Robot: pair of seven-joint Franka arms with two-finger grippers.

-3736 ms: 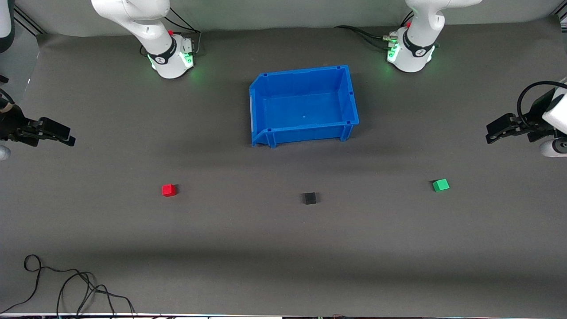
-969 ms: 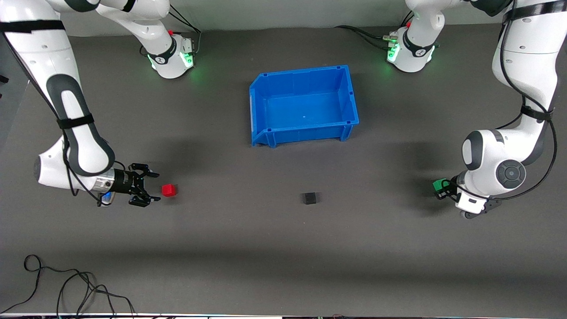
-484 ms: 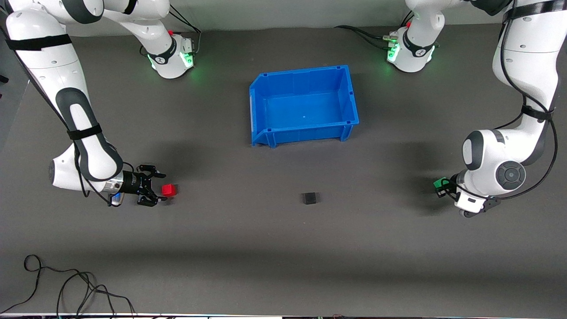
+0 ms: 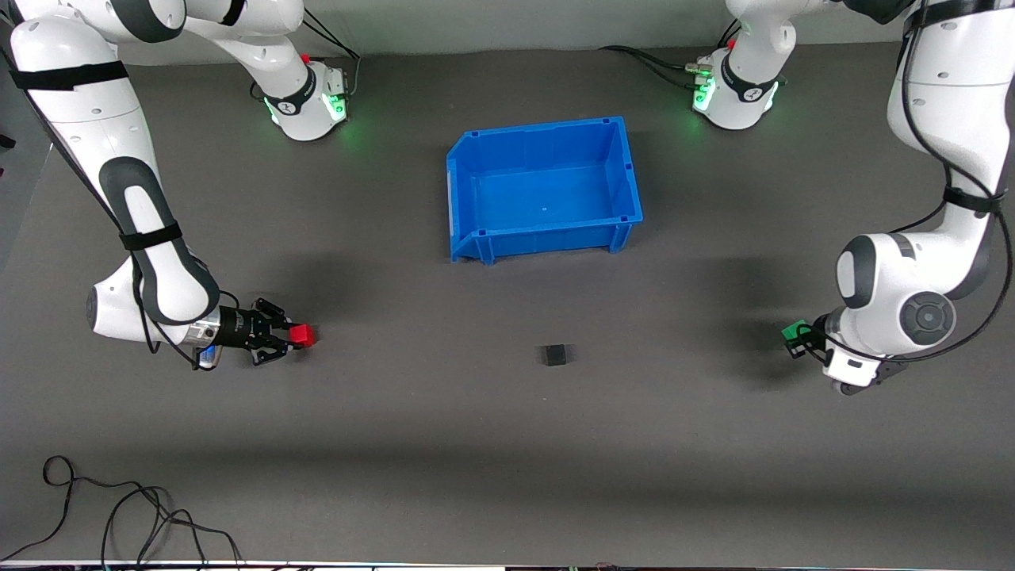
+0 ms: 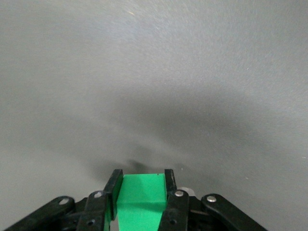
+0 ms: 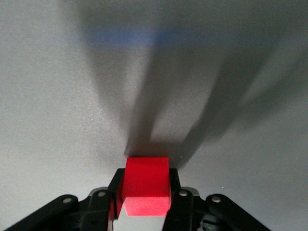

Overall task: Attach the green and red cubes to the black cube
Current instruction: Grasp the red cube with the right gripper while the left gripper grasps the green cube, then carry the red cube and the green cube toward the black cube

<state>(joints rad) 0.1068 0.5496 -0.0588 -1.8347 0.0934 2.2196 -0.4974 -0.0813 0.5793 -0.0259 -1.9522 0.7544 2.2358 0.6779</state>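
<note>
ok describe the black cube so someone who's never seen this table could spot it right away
Start at the blue bin in the middle of the table. The black cube sits alone on the grey mat, nearer the front camera than the bin. Unlike the red cube and green cube, no gripper holds it.

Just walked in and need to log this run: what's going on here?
Both arms have each gripped a cube. The right gripper is shut on the red cube, and the left gripper is shut on the green cube. The black cube sits untouched between them, nearer the front camera than the blue bin.
</note>
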